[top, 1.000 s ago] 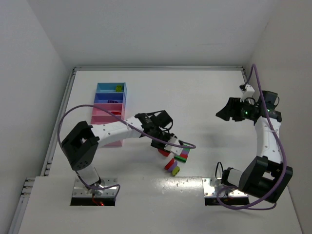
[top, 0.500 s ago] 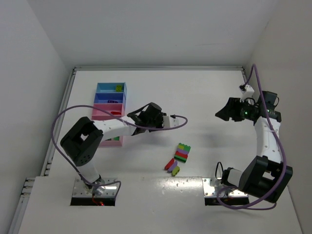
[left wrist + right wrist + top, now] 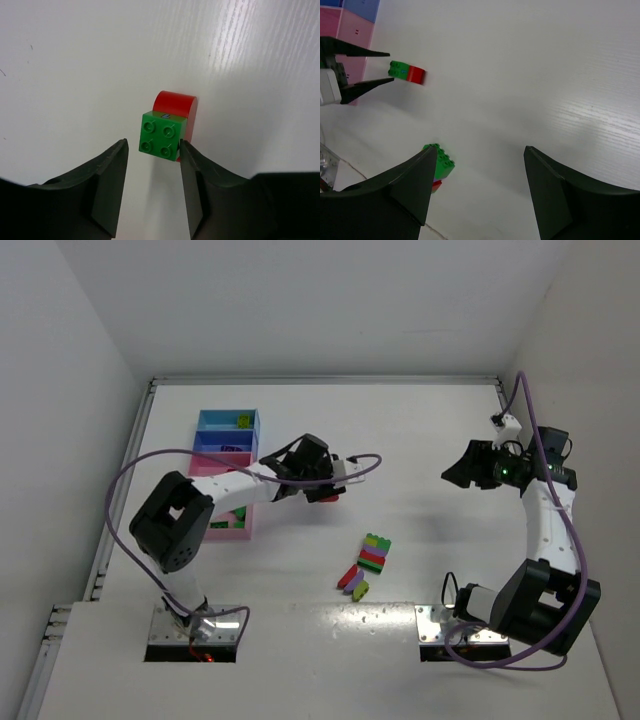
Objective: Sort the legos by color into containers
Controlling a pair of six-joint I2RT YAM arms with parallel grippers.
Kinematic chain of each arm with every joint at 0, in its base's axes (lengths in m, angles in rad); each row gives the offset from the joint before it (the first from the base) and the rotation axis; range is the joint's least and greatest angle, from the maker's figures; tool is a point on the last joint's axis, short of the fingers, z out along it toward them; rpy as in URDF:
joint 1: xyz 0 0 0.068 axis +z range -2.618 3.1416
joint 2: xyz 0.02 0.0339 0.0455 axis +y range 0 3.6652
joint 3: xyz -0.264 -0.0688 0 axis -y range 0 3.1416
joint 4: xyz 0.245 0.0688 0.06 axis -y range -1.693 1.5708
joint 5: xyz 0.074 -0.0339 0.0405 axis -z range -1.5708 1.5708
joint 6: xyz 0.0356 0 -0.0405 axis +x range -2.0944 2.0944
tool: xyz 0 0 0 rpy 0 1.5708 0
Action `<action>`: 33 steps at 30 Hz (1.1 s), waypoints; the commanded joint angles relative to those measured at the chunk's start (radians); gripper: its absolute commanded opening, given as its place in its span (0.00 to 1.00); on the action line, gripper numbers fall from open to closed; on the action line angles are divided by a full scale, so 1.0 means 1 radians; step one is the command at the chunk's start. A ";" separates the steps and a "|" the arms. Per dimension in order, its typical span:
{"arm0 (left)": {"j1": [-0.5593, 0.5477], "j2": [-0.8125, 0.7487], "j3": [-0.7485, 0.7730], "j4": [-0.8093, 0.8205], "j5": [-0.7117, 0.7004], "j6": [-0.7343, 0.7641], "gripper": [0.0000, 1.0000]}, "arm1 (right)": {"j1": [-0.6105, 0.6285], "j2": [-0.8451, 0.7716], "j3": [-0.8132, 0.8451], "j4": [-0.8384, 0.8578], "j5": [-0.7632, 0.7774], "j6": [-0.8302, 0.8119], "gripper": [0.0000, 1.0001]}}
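Note:
A small block of a green brick on a red brick lies on the white table just beyond my left gripper's tips. The jaws stand open, wider than the block, which touches or nearly touches the right fingertip. From above, the block and left gripper sit right of the joined trays. It also shows in the right wrist view. A multicoloured stack and loose bricks lie front centre. My right gripper hangs open and empty at the right.
The light blue tray holds a yellow-green brick, and the blue tray a purple one. Walls close the table at the back and both sides. The left arm's purple cable loops over the table.
My left gripper has swung from the pile at the front centre back and left toward the trays. The green-and-red block now shows at its tips. The right arm has not moved.

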 commanded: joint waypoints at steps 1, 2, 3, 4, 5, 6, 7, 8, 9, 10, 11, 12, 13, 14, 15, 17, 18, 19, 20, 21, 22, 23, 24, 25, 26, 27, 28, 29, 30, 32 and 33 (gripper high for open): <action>0.035 0.000 0.077 -0.065 0.099 -0.021 0.53 | -0.005 -0.003 -0.004 0.025 -0.031 0.002 0.71; 0.045 0.012 0.102 -0.080 0.109 -0.021 0.55 | -0.005 -0.003 -0.004 0.025 -0.031 0.002 0.71; 0.045 0.012 0.113 -0.092 0.119 -0.012 0.57 | -0.005 -0.003 -0.004 0.025 -0.031 0.002 0.71; 0.045 0.024 0.122 -0.115 0.128 -0.001 0.57 | -0.005 -0.003 -0.004 0.025 -0.031 0.002 0.71; 0.055 0.024 0.131 -0.116 0.128 -0.001 0.57 | -0.005 -0.003 -0.004 0.025 -0.031 0.002 0.71; 0.055 0.035 0.146 -0.129 0.141 -0.001 0.57 | -0.005 -0.003 -0.004 0.025 -0.031 0.002 0.71; 0.055 0.045 0.146 -0.139 0.154 0.011 0.57 | -0.005 -0.003 -0.004 0.025 -0.031 0.002 0.71; 0.055 0.046 0.157 -0.149 0.154 0.011 0.57 | -0.005 -0.003 -0.004 0.025 -0.031 0.002 0.71; 0.055 0.055 0.171 -0.149 0.172 0.021 0.57 | -0.005 -0.003 -0.004 0.025 -0.031 0.002 0.71; 0.055 0.055 0.180 -0.186 0.184 0.034 0.57 | -0.005 -0.003 -0.004 0.025 -0.031 0.002 0.71; 0.055 0.068 0.189 -0.201 0.209 0.034 0.57 | -0.005 -0.003 -0.004 0.025 -0.031 0.002 0.71; 0.055 0.084 0.198 -0.220 0.220 0.048 0.58 | -0.005 -0.003 -0.004 0.025 -0.031 0.002 0.71; 0.055 0.084 0.217 -0.253 0.229 0.057 0.58 | -0.005 -0.003 -0.004 0.025 -0.031 0.002 0.71; 0.055 0.099 0.217 -0.269 0.238 0.070 0.58 | -0.005 -0.003 -0.004 0.025 -0.031 0.002 0.71; 0.055 0.111 0.231 -0.280 0.250 0.070 0.58 | -0.005 -0.003 -0.004 0.025 -0.031 0.002 0.71; 0.055 0.121 0.240 -0.290 0.251 0.082 0.58 | -0.005 -0.003 -0.004 0.025 -0.031 0.002 0.71; 0.055 0.121 0.240 -0.290 0.251 0.082 0.58 | -0.005 -0.003 -0.004 0.025 -0.031 0.002 0.71; 0.055 0.121 0.240 -0.290 0.251 0.082 0.58 | -0.005 -0.003 -0.004 0.025 -0.031 0.002 0.71; 0.055 0.130 0.240 -0.290 0.251 0.082 0.58 | -0.005 -0.003 -0.004 0.025 -0.031 0.002 0.71; 0.055 0.130 0.240 -0.290 0.251 0.082 0.58 | -0.005 -0.003 -0.004 0.025 -0.031 0.002 0.71; 0.065 0.139 0.252 -0.290 0.251 0.082 0.55 | -0.005 -0.003 -0.004 0.025 -0.031 0.002 0.71; 0.065 0.150 0.252 -0.290 0.251 0.082 0.52 | -0.005 -0.003 -0.004 0.025 -0.031 0.002 0.71; 0.065 0.150 0.263 -0.290 0.251 0.082 0.48 | -0.005 -0.003 -0.004 0.025 -0.031 0.002 0.71; 0.075 0.159 0.274 -0.290 0.260 0.082 0.35 | -0.005 -0.003 -0.004 0.025 -0.031 0.002 0.71; 0.075 0.159 0.274 -0.290 0.270 0.071 0.27 | -0.005 -0.003 -0.004 0.025 -0.031 0.002 0.71; 0.087 0.159 0.274 -0.290 0.270 0.071 0.21 | -0.005 -0.003 -0.004 0.025 -0.031 0.002 0.70; 0.087 0.144 0.283 -0.290 0.280 0.061 0.12 | -0.005 -0.003 -0.004 0.025 -0.031 0.002 0.70; 0.098 0.133 0.283 -0.290 0.296 0.060 0.09 | -0.005 0.008 -0.004 0.034 -0.043 0.002 0.70; 0.098 0.121 0.283 -0.290 0.309 0.047 0.07 | 0.010 0.008 -0.004 0.034 -0.044 0.002 0.70; 0.125 0.086 0.283 -0.290 0.342 -0.001 0.04 | 0.035 0.019 -0.004 0.046 -0.121 0.002 0.70; 0.137 0.046 0.283 -0.290 0.408 -0.028 0.04 | 0.045 0.033 -0.013 0.057 -0.151 0.002 0.70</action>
